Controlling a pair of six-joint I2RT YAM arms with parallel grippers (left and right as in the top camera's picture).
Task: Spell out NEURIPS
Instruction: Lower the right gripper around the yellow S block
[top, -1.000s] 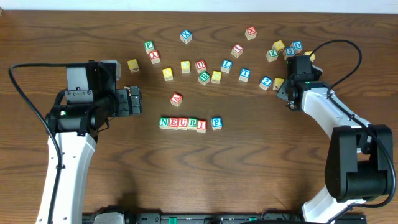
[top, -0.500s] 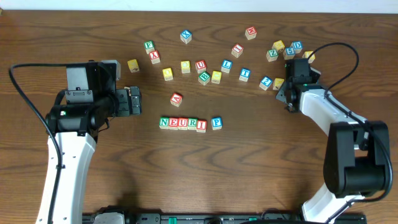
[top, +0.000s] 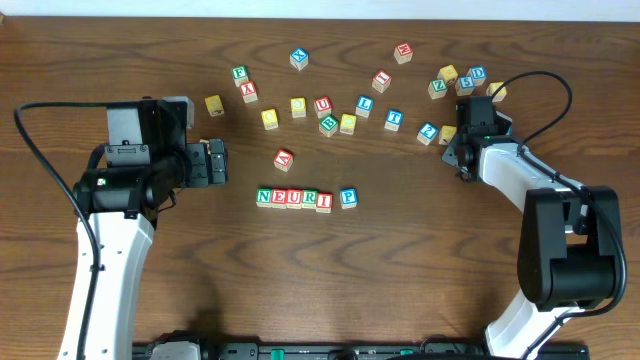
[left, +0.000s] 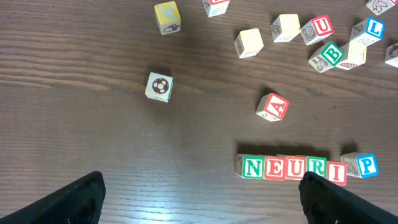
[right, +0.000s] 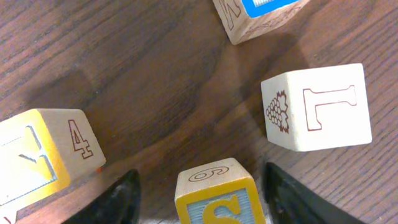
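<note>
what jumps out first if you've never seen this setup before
A tidy row of cubes reading NEURIP sits mid-table, with the blue P set slightly apart from the I. Beyond it, loose letter cubes lie scattered across the far side. At the far right, the open jaws of the right arm stand either side of the yellow S cube, the one letter that is missing.

Counter (top: 400, 280): dark brown wood, grain running left to right.
Beyond far edge: pale wall strip (top: 320, 8), plain.
Light: even, soft shadows.
</note>
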